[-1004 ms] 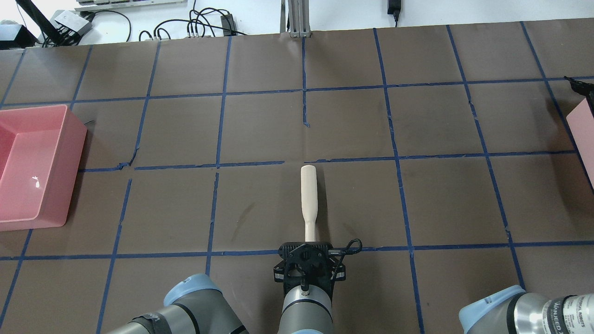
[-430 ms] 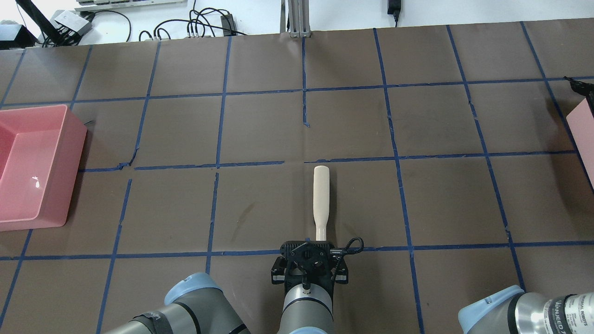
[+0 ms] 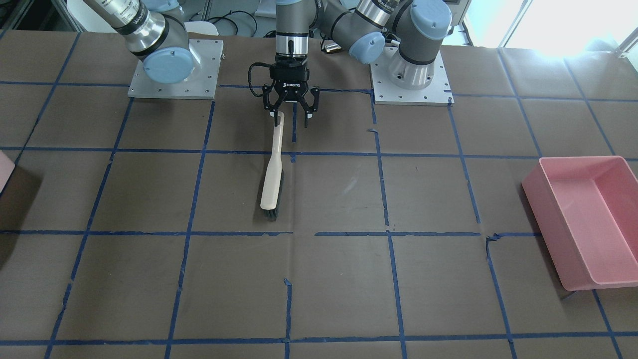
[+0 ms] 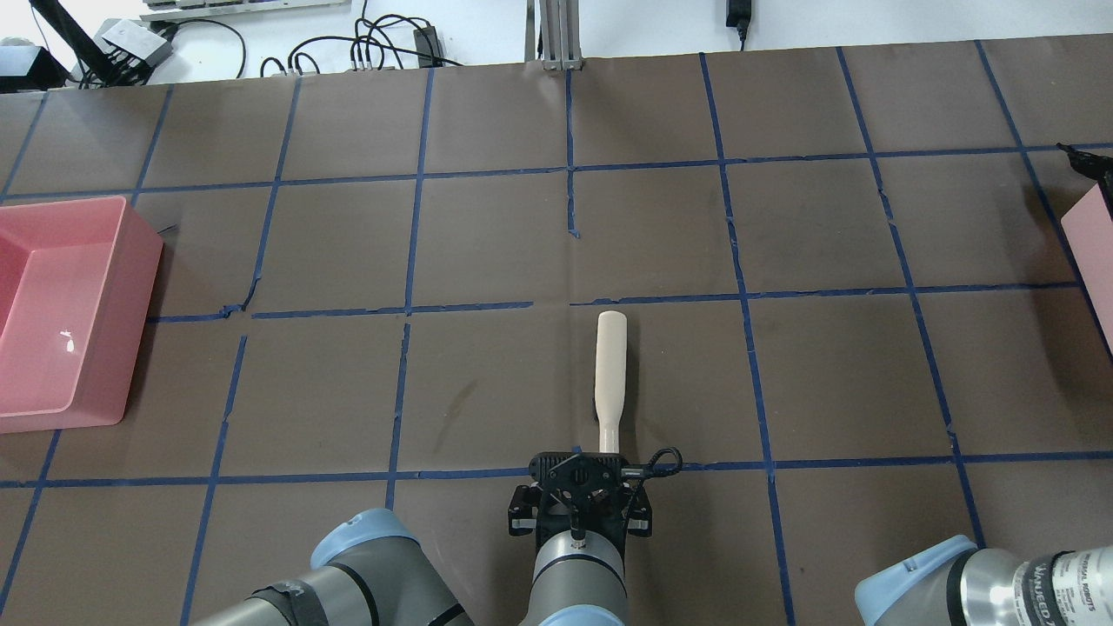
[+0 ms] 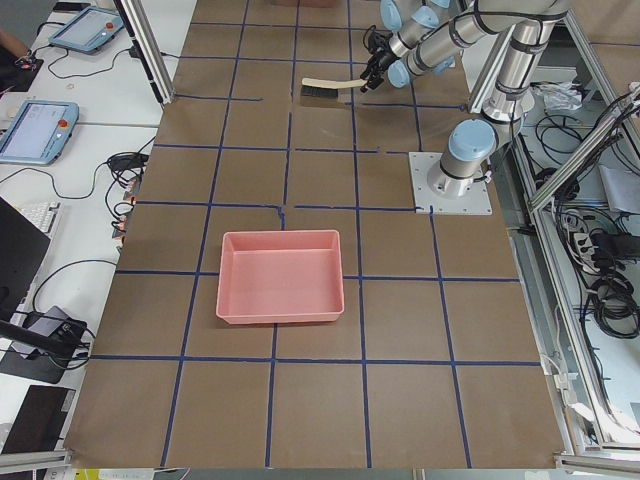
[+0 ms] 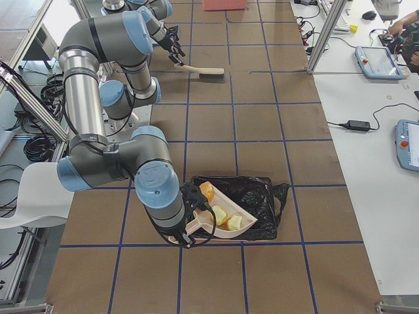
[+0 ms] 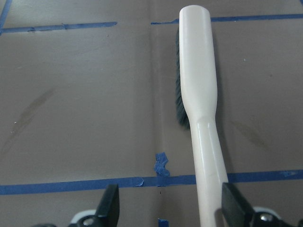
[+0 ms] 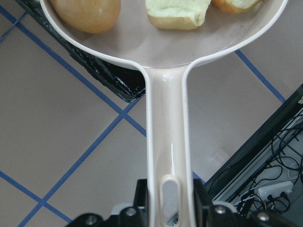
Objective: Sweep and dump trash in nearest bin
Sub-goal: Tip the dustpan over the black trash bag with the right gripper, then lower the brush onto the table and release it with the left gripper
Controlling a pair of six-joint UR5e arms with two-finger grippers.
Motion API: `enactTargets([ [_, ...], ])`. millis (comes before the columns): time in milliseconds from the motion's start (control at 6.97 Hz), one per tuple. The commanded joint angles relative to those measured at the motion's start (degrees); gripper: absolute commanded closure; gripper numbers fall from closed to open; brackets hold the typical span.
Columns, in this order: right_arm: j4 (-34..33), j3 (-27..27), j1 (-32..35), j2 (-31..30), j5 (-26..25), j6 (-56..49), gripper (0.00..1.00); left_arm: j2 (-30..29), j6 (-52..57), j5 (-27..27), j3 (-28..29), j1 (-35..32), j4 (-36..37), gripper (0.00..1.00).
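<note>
The trash lies in a pale dustpan (image 8: pixel 165 52): a tan-brown potato shape (image 8: pixel 85 14) and two pale yellow-green chunks (image 8: pixel 177 14) (image 8: pixel 234 4). My right gripper (image 8: pixel 170 198) is shut on the dustpan's handle and holds the pan (image 6: pixel 219 216) over a black bag (image 6: pixel 255 199). A pale pink corner of the bin (image 4: pixel 1091 243) shows at the overhead view's right edge. My left gripper (image 3: pixel 291 114) is open, jaws wide apart. The cream brush (image 3: pixel 272 179) lies on the table with its handle (image 7: pixel 208 156) beside one finger (image 7: pixel 234 205).
A large deeper-pink tub (image 4: pixel 61 304) stands at the table's left end and also shows in the front-facing view (image 3: pixel 583 214). The brown table has blue tape lines (image 4: pixel 487 308). Cables and boxes (image 4: pixel 374 43) lie beyond the far edge.
In the overhead view the brush has shifted to the right, so its handle now sits off-centre by the left gripper's one side. The left gripper has barely moved.
</note>
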Motion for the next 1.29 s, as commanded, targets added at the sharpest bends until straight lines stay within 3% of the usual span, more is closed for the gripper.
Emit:
enactTargets([
  [0, -1.9, 0.0, 2.0, 0.1, -2.6, -0.9, 1.0, 0.2, 0.1, -0.7, 1.5, 0.3, -2.3, 0.12],
  [430, -3.3, 0.1, 2.8, 1.0, -4.7, -0.9, 1.0, 0.8, 0.2, -0.8, 5.3, 1.0, -7.3, 0.09],
  [574, -3.9, -0.2, 3.8, 1.0, -8.1, -0.9, 1.0, 1.8, 1.6, -1.1, 6.3, 3.1, -9.6, 0.08],
  [717, -6.8, -0.5, 6.6, 0.9, -10.2, -1.7, 1.0, 4.8, 4.6, -6.2, 9.4, 7.5, -17.8, 0.08],
  [861, -6.9, -0.6, 7.5, 0.9, -12.1, -2.6, 1.0, 6.7, 7.6, -10.3, 15.5, 13.1, -33.2, 0.08],
  [1148, -5.4, 0.0, 8.9, -0.5, -14.2, -2.6, 1.0, 8.0, 18.0, -16.1, 33.8, 20.6, -60.1, 0.08],
])
